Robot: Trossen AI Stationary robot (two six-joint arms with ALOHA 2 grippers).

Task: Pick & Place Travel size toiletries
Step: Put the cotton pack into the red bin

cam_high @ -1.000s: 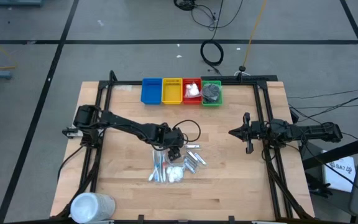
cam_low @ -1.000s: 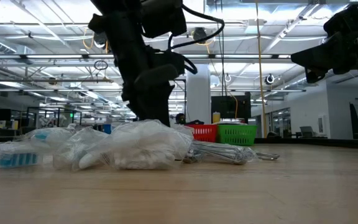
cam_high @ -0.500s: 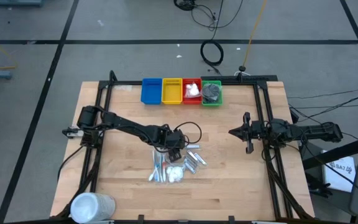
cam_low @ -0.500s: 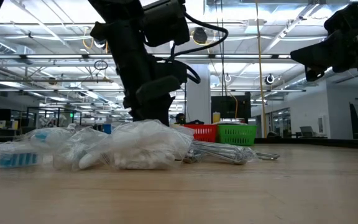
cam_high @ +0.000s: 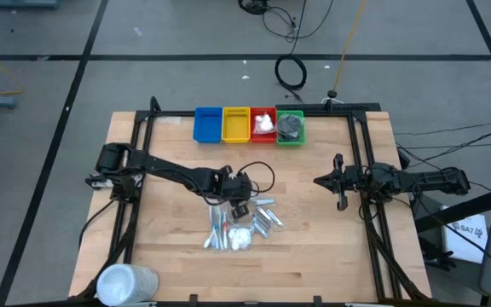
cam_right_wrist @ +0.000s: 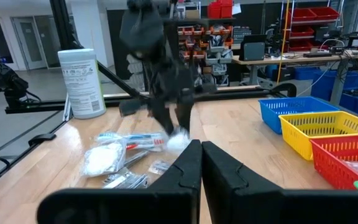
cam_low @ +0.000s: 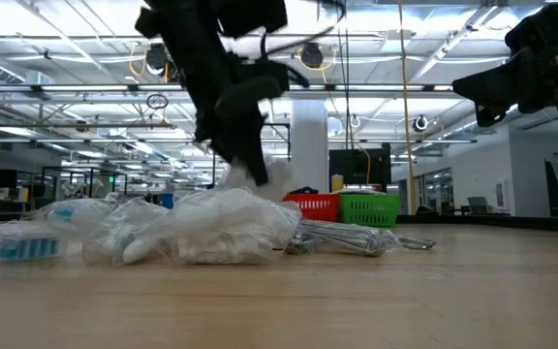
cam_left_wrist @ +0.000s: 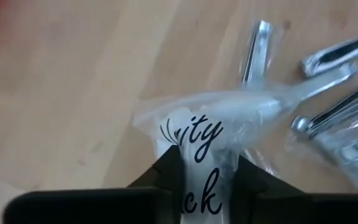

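Step in hand: While the white packet (cam_left_wrist: pixel 213 134) is sitting pinched between the fingers (cam_left_wrist: pixel 169 171) of the left gripper (cam_high: pixel 238 199), the lift-off from the pile appears to be under way; this is a judgement from the low view, where the packet is hanging clear of the heap.

Left gripper: It is hovering just above the far edge of the pile, near the table's middle, with its jaws clamped on the clear-wrapped white packet bearing black script.

Right gripper (cam_high: pixel 339 182): It is waiting well apart at the table's right side, holding nothing, with its jaws pressed together.

Toiletry pile (cam_high: pixel 239 227): The remaining items are lying on the wooden table (cam_high: pixel 314 247) below the left gripper, namely white packets, silver nail clippers and clear-wrapped sticks (cam_low: pixel 27 242).

Bins: Blue bin (cam_high: pixel 208 124), yellow bin (cam_high: pixel 235 124), red bin (cam_high: pixel 263 124) and green bin (cam_high: pixel 291 126) are standing in a row at the far edge; the red one is already holding something white, the green one something dark.

Next move, judged: The packet is likely going to the red bin, calling for a steady carry across the open table and a release well inside the rim.

Risk: The slack wrapper could be slipping from the pinch.

White cylinder (cam_high: pixel 126 282): It is standing upright at the near left corner, apart from the work.
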